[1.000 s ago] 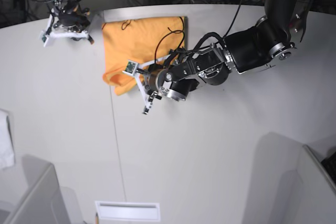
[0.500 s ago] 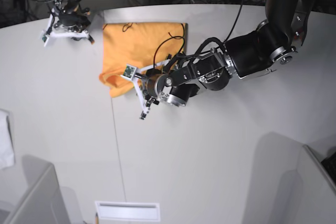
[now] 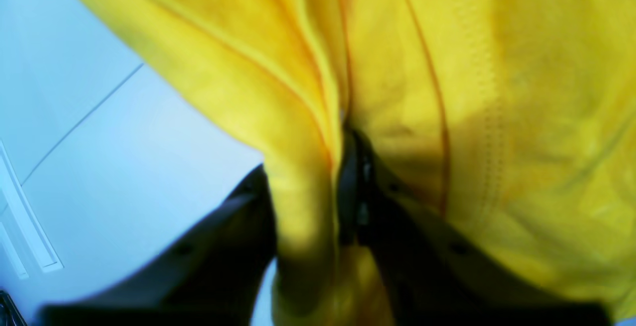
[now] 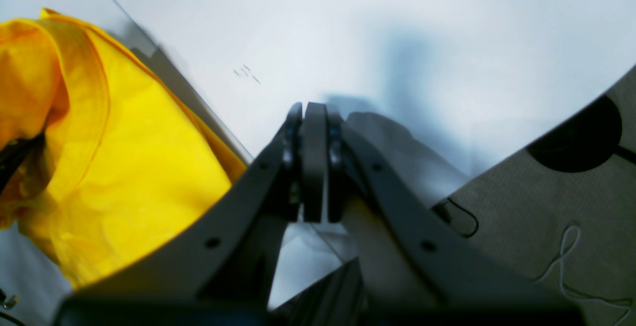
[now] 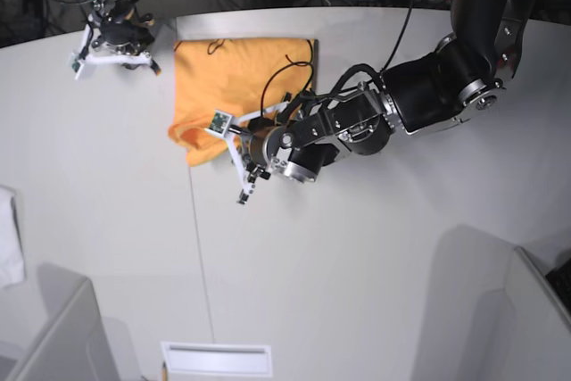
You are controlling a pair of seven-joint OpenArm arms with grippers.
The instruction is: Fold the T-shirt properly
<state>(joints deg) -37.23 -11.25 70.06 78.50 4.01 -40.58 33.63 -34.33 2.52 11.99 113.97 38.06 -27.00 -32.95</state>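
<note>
The light-orange T-shirt (image 5: 232, 78) lies partly folded at the back of the white table, its lower left corner bunched. My left gripper (image 5: 232, 144) is at that lower edge. In the left wrist view the left gripper (image 3: 350, 142) is shut on a fold of the yellow T-shirt (image 3: 497, 117), and fabric drapes over the left finger's tip. My right gripper (image 5: 111, 46) hovers at the table's far left, beside the shirt's top left corner. In the right wrist view the right gripper (image 4: 310, 117) is shut with nothing between its fingers, and the T-shirt (image 4: 124, 167) lies to its left.
A white cloth (image 5: 9, 247) hangs at the left edge. A white slotted tray (image 5: 217, 359) sits at the front edge. Grey partitions stand at the front left (image 5: 53, 336) and front right (image 5: 500, 310). A thin seam (image 5: 198, 247) runs across the table. Cables lie behind the table.
My left gripper has shifted a little to the left, dragging the shirt's lower edge and bunched corner with it. My right arm has not moved.
</note>
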